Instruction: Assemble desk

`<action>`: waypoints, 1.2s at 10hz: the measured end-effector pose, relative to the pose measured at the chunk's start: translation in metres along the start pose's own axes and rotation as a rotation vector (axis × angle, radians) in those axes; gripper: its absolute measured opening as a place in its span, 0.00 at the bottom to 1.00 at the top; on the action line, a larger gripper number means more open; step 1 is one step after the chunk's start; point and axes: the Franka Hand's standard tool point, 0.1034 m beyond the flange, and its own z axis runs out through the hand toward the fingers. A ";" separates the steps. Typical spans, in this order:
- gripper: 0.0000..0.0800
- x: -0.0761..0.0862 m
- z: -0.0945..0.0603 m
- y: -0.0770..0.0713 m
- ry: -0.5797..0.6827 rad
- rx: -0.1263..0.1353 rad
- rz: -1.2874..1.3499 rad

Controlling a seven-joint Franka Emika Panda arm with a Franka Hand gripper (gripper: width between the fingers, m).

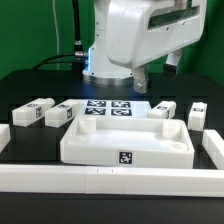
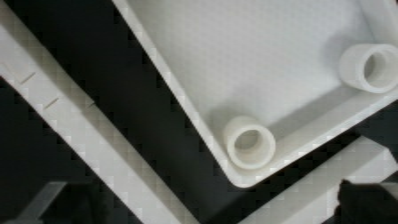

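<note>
The gripper [image 2: 205, 203] stands released: its two dark fingertips [image 2: 48, 205] are wide apart at the edge of the wrist view and nothing is between them. It hangs above the table [image 1: 20, 80] and touches no part.

The desk top [image 1: 125, 140] lies with its hollow side up in the middle of the table, just in front of the marker board [image 1: 108, 108]. Its long axis runs from the exterior view's left to the exterior view's right. The left legs [image 1: 27, 116] and the right legs [image 1: 196, 116] lie loose beside it, none fitted yet.

In the wrist view one corner of the desk top, with its round socket [image 2: 249, 143], is directly under the hand. The rim there runs slanted against the line between the fingers, not square to it. So, in my judgement, the coming move depends on this: the corner is below the gripper but still well down from it, and the wrist should turn until the jaws stand across the rim before it goes down. How high the hand is above the rim I cannot tell
</note>
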 end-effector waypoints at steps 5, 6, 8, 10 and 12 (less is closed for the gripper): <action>0.81 0.000 0.001 0.000 0.002 -0.002 -0.003; 0.81 0.000 -0.001 0.001 0.050 -0.057 -0.093; 0.81 -0.027 0.014 -0.019 0.088 -0.119 -0.282; 0.81 -0.039 0.028 -0.028 0.073 -0.104 -0.364; 0.81 -0.037 0.027 -0.026 0.075 -0.107 -0.358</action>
